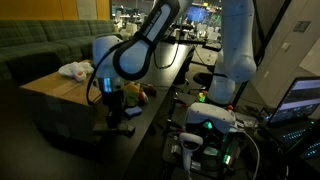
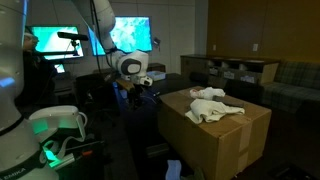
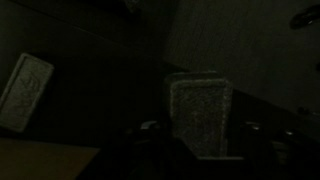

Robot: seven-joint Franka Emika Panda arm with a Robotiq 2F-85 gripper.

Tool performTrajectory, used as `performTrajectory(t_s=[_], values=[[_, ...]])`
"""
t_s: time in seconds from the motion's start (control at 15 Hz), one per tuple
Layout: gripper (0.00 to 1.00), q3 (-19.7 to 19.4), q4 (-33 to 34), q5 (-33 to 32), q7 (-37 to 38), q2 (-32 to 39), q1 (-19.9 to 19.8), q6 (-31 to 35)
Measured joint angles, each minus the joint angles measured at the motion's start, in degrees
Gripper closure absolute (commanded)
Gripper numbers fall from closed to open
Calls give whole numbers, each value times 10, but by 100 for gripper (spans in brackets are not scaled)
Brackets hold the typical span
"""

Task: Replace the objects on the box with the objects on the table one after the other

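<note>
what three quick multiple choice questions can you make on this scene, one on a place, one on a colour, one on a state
1. Where does the white cloth lie?
a) on the box
b) on the floor
c) on a shelf

2. What colour is the box?
a) white
b) tan-brown
c) green

3. The screens at the back are:
a) dark
b) covered
c) lit

Key:
1 a, the cloth rests on the box's flat top in both exterior views.
2 b, its sides look cardboard brown.
3 c, they glow blue-green in an exterior view.
</note>
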Motion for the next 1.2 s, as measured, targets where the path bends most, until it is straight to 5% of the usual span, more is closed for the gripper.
performTrajectory(t_s=[0.6, 1.2], values=[[69, -72, 17, -4, 43, -201, 3, -132], [69, -106, 144, -175, 173, -109, 8, -137]])
